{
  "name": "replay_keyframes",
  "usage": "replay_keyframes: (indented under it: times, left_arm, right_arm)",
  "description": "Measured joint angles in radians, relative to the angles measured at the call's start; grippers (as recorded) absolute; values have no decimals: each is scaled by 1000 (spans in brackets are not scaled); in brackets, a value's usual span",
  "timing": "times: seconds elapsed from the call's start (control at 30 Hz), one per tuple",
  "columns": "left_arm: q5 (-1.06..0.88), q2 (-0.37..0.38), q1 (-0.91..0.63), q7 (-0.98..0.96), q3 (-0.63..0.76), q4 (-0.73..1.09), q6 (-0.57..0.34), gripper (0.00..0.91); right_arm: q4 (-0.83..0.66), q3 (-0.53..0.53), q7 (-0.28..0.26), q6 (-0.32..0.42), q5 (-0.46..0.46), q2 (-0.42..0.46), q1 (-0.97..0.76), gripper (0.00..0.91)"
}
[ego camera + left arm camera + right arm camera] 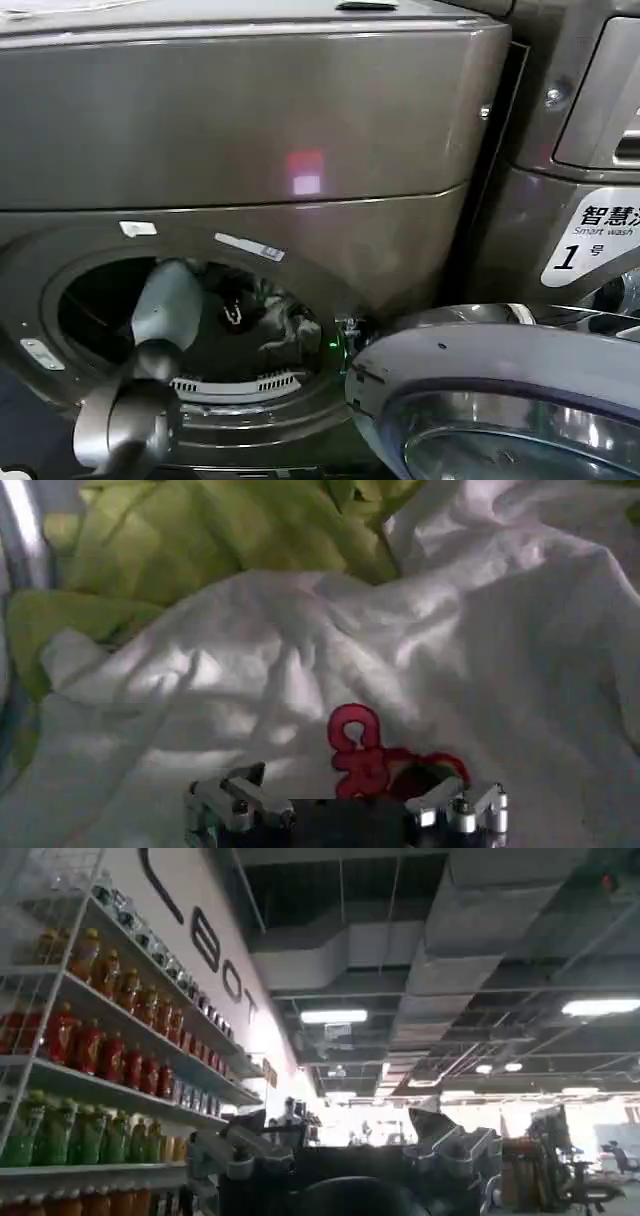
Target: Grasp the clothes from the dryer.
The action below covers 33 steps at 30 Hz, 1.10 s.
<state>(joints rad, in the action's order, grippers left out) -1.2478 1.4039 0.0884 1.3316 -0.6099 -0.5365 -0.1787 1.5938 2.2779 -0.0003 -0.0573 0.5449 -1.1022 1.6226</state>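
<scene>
The left arm reaches through the round porthole of the dryer (250, 150), whose door (500, 400) hangs swung open to the side. The left tool (345, 815) sits deep in the drum with its fingers spread wide and nothing between them. The clothes (330, 670) lie just ahead of it as a loose heap: a broad white sheet of fabric directly in front, with red lettering on it right off the fingertips in the gap between them, and a lime-green piece (200, 540) farther on, beyond the white. These look light and limp, so they should give no resistance but will sag and trail when lifted; a pinch on flat cloth may slip or take one thin layer only. The better hold seems to be a raised fold of the white fabric near the red lettering, where the cloth bunches and the fingers can close over several layers at once. Dragging edges could catch on the porthole rim on the way out. The right tool (350, 1163) is held up and away from the dryer, pointing toward a ceiling and shelves of bottles (90, 1058), its fingers apart and holding nothing.
</scene>
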Motion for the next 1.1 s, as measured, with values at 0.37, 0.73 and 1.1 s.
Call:
replay_keyframes:
  times: [0.37,0.73,1.1]
  left_arm:
    - [41,-15,18,0,5,27,8,907]
    - [87,-23,24,7,7,55,15,125]
    - [116,-32,40,11,7,59,21,68]
  right_arm:
    - [5,-4,0,1,0,-2,2,907]
    - [4,-5,0,2,3,-3,5,907]
    - [2,-5,0,4,5,-1,8,907]
